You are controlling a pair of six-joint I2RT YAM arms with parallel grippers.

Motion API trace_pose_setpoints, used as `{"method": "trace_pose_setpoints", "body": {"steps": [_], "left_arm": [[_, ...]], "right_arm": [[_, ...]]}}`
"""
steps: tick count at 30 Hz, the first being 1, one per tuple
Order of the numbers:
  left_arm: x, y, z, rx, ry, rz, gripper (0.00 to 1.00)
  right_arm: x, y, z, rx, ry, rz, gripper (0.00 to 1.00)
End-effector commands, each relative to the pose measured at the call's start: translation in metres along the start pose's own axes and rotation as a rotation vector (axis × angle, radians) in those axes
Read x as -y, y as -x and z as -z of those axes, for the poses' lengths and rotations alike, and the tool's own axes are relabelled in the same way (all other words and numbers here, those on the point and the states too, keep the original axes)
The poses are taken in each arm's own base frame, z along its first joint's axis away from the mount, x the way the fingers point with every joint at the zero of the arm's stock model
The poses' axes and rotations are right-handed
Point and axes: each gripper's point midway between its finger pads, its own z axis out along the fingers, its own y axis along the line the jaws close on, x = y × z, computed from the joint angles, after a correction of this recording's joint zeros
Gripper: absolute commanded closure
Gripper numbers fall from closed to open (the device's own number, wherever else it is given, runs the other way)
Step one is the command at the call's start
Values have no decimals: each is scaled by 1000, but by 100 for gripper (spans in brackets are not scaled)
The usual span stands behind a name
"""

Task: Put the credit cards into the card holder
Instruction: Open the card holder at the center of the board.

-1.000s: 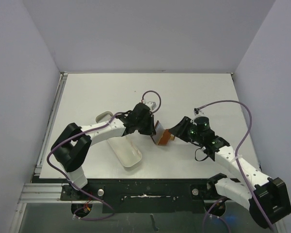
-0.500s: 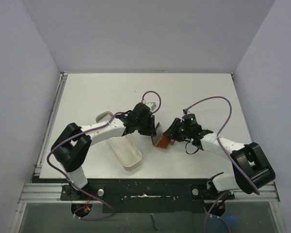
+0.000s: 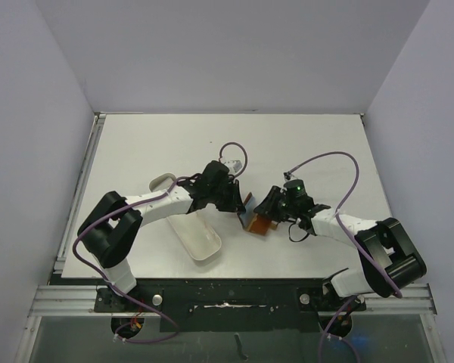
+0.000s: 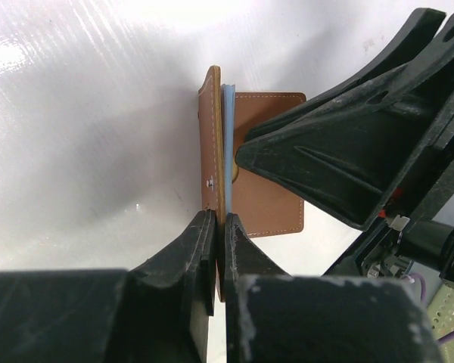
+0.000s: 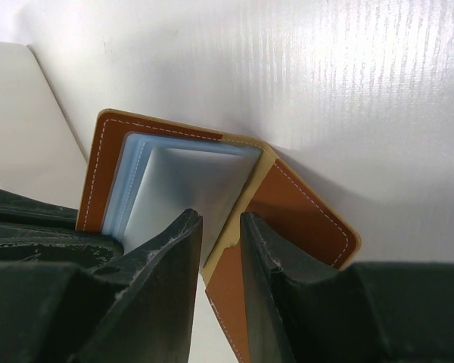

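The brown leather card holder (image 3: 259, 224) lies open at mid-table. One flap (image 4: 210, 144) stands on edge, and my left gripper (image 4: 216, 215) is shut on it. The other flap (image 4: 268, 174) lies flat. A bluish-silver credit card (image 5: 185, 189) sits against the upright flap, its blue edge (image 4: 228, 128) showing beside the leather. My right gripper (image 5: 221, 219) hovers at the fold with its jaws a little apart. One finger (image 5: 174, 249) is over the card and the other over the flat flap (image 5: 303, 212). A pale tan inner edge (image 5: 253, 189) runs between them, and nothing looks clamped.
A long white oblong tray (image 3: 195, 234) lies just left of the card holder, under the left forearm. Both grippers (image 3: 238, 203) (image 3: 271, 206) crowd the same spot. The table edge runs along the front near the arm bases.
The right arm has swung in, its elbow folding toward the front right. Its gripper has come down onto the open card holder with narrower jaws. The left gripper keeps hold of the flap.
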Motion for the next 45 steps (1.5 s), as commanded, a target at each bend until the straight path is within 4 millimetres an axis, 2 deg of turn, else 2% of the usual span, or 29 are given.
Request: {"method": "trace_pose_setpoints", "body": {"steps": [1, 2, 4, 6, 8, 11, 14, 16, 19, 22, 27, 30, 31, 32, 33, 41, 45], "left_arm": [[32, 27, 17, 95, -126, -27, 100], [33, 27, 18, 100, -131, -25, 91], [35, 29, 19, 106, -135, -26, 85], [36, 29, 20, 105, -141, -27, 88], [37, 27, 20, 98, -159, -27, 100], [41, 26, 20, 98, -185, -19, 100], [41, 26, 20, 96, -185, -14, 85], [41, 26, 20, 96, -185, -16, 84], [43, 26, 22, 98, -197, -16, 91], [44, 26, 22, 101, -208, -13, 84], [42, 23, 20, 90, -209, -13, 89], [44, 23, 20, 91, -216, -15, 84], [44, 23, 20, 91, -218, -16, 87], [44, 23, 20, 91, -219, -18, 98], [43, 24, 19, 92, -216, -18, 100], [39, 27, 18, 111, -197, -11, 100], [28, 30, 19, 123, -124, -28, 100]], "right_arm": [[-9, 9, -1, 40, 49, 23, 72], [-8, 8, -1, 40, 48, 22, 72], [-7, 7, -2, 38, 46, 21, 72], [-6, 6, -3, 36, 46, 22, 72], [-3, 5, -3, 35, 40, 20, 73], [-1, 4, -5, 34, 33, 20, 73], [2, 2, -6, 33, 30, 21, 74], [3, 1, -7, 31, 27, 21, 74], [5, 0, -9, 28, 23, 21, 75], [7, -1, -11, 23, 21, 21, 75], [7, -2, -12, 22, 23, 22, 75], [7, -1, -12, 24, 26, 23, 75], [8, -2, -12, 22, 24, 23, 75], [7, -2, -12, 21, 25, 24, 75], [7, -2, -13, 22, 25, 24, 75], [0, 2, -10, 30, 48, 30, 74], [-9, 6, -1, 38, 72, 31, 70]]}}
